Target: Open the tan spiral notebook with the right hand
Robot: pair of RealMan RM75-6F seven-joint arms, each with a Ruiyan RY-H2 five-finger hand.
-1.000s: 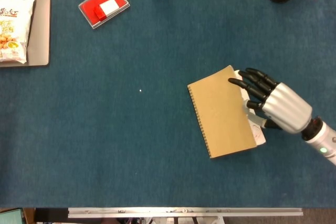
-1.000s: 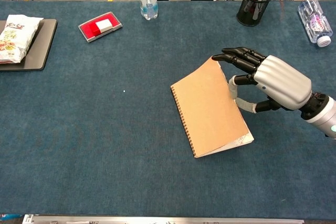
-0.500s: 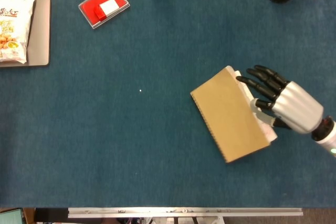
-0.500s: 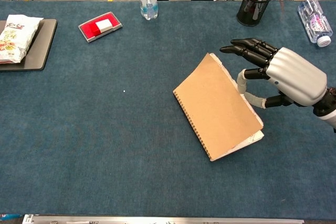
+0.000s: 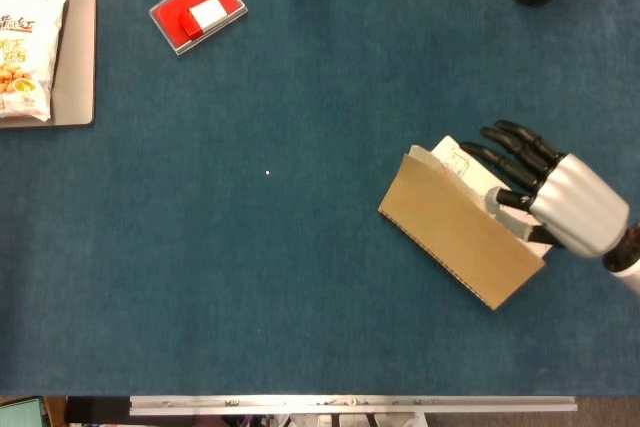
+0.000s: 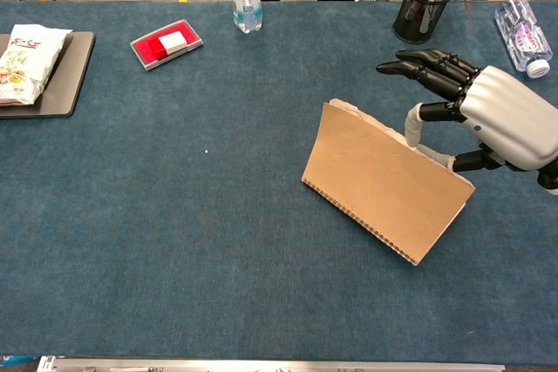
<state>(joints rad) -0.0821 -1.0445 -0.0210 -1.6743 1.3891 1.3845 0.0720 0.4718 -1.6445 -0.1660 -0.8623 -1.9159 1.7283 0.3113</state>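
Blue carpeted tabletop [image 5: 300, 277] fills the view. At its right side, the tan spiral-bound cardboard notebook [image 6: 384, 187] stands partly open, cover raised on edge, white pages showing behind. The silver-and-black right hand [image 6: 488, 115] props the cover from behind, fingers [image 6: 427, 71] spread above it, clamped on nothing.

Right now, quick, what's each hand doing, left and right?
Left hand: not in either view.
Right hand: lifting the tan spiral notebook's cover by its free edge, fingers spread above; a firm grip cannot be told.
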